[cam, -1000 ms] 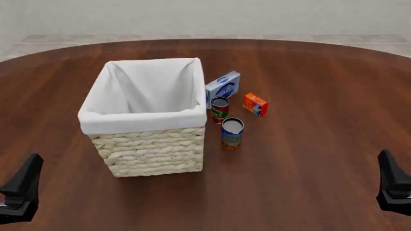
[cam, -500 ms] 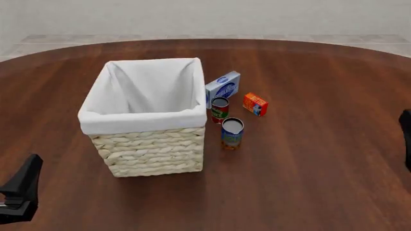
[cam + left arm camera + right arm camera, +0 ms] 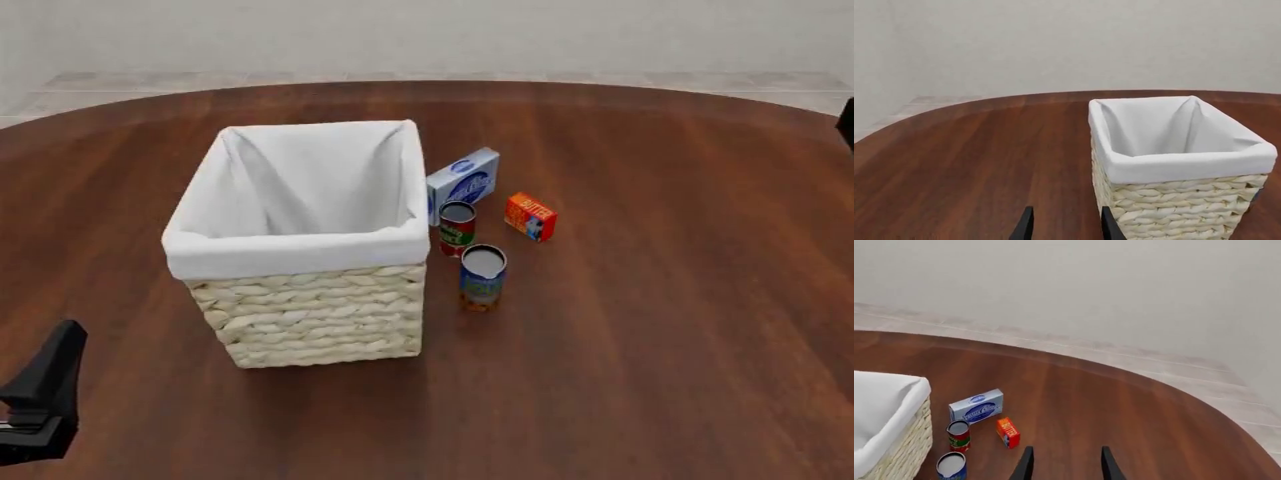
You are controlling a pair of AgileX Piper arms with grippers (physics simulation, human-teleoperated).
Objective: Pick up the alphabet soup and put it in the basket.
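While the left gripper [image 3: 1062, 227] sits parked, fingers apart, the right gripper [image 3: 1063, 466], also parted, has climbed to the front view's upper right, still well away from the soup [image 3: 482, 277] standing right of the basket [image 3: 306, 251].

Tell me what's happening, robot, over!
Left pincer and right pincer both open, empty. Alphabet soup upright on table beside the basket, untouched. Red-and-green can right behind it, clear of the approach.
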